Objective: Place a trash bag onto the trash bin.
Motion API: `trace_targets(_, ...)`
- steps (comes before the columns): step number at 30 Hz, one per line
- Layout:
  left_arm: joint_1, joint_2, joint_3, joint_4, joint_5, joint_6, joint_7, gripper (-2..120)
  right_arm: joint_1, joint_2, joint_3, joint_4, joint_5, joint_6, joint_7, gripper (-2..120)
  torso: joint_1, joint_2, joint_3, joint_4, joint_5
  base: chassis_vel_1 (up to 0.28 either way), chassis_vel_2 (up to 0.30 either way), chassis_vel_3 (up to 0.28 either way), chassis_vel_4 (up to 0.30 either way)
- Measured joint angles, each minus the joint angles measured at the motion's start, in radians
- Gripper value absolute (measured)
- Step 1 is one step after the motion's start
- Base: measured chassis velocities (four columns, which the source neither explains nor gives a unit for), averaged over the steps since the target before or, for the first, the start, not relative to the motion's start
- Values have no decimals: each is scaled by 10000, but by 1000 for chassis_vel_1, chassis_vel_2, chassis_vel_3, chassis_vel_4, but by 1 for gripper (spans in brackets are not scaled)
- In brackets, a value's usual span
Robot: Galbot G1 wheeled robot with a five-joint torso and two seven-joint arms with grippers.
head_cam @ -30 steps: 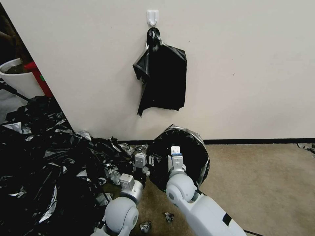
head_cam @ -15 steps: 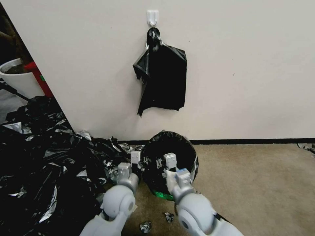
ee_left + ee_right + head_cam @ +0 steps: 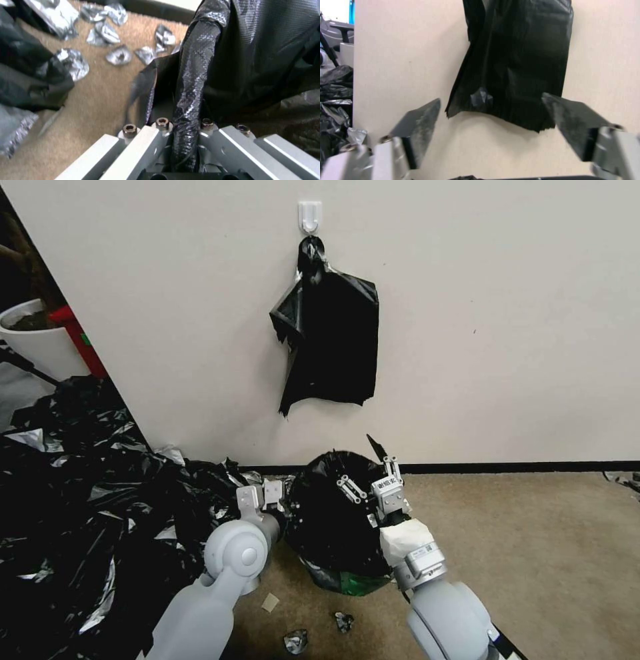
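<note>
On the carpet by the wall, the trash bag (image 3: 333, 520) drapes over the trash bin (image 3: 353, 582), of which a green-marked strip shows below. The left hand (image 3: 181, 140) pinches a twisted fold of the bag's rim at its left side. The right hand (image 3: 371, 481) rises spread above the right rim, facing the sheaf of bags (image 3: 516, 62) hung on the wall.

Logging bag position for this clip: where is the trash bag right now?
In the head view the trash bag drapes over the bin on the carpet below the wall, pinched by the left gripper on its left, right gripper open above.
</note>
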Motion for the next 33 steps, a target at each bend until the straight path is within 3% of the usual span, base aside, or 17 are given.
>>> trace_targets(6, 92, -6, 82, 88, 105, -34, -37, 1, 99, 15, -54, -120, 303, -152, 50, 99, 0, 0, 0, 1, 0, 0, 0, 0, 0)
trace_targets(13, 80, -27, -1, -14, 222, -77, -6, 30, 180, 11, -79, -295, 490, -233, 87, 100, 0, 0, 0, 1, 0, 0, 0, 0, 0)
trace_targets(17, 83, -47, -47, -75, 332, -82, 19, 38, 188, 9, -76, -343, 527, -233, 126, 100, 0, 0, 0, 0, 0, 0, 0, 0, 0)
trace_targets(19, 140, -62, -142, -224, 610, -85, 70, 49, 244, 13, -63, -445, 550, -211, 259, 100, 0, 0, 0, 0, -1, 0, 0, 0, 0)
trace_targets(23, 441, -9, -431, -768, 1510, -233, 730, 62, 337, 131, 123, -820, 821, 48, 786, 100, 0, 0, 0, 1, 0, 0, 0, 0, 0)
trace_targets(25, 823, 174, -690, -1170, 2706, -1377, 1820, 72, 361, 309, 530, -1176, 1131, 465, 1284, 100, -1, 0, 0, 0, 0, 0, 0, 0, 0)
trace_targets(26, 977, 254, -809, -1190, 3232, -2317, 2285, 75, 358, 384, 753, -1294, 1174, 695, 1364, 100, 0, 0, 0, 1, 1, 0, 0, 0, 0)
trace_targets(27, 977, 254, -809, -1190, 3232, -2317, 2285, 75, 358, 384, 753, -1294, 1174, 695, 1364, 100, 0, 0, 0, 1, 1, 0, 0, 0, 0)
trace_targets(28, 1139, 352, -1072, -1020, 4377, -3772, 3056, 80, 325, 505, 1181, -1416, 1147, 1033, 1397, 100, 0, 0, 0, 2, 2, 0, 0, 0, 0)
trace_targets(29, 1179, 376, -1266, -813, 5028, -4486, 3471, 84, 293, 573, 1395, -1450, 1116, 1213, 1392, 100, -1, 0, -1, 2, 2, 0, 0, 0, 0)
trace_targets(30, 1182, 387, -1847, -126, 6437, -6169, 4450, 88, 194, 741, 1866, -1476, 1073, 1525, 1342, 100, 0, 0, 0, 0, -3, 0, 0, 0, 0)
trace_targets(31, 1182, 387, -1847, -126, 6437, -6169, 4450, 88, 194, 741, 1866, -1476, 1073, 1525, 1342, 100, 0, 0, 0, 0, -3, 0, 0, 0, 0)
trace_targets(32, 1122, 381, -2383, 468, 7306, -7529, 5122, 93, 58, 955, 2326, -1476, 1064, 1773, 1272, 100, 0, 0, 0, 1, -6, 0, 0, 0, 0)
trace_targets(33, 1088, 381, -2692, 741, 7582, -8169, 5432, 97, -37, 1133, 2638, -1476, 1065, 1904, 1263, 100, 0, 0, 0, 1, -2, 0, 0, 0, 0)
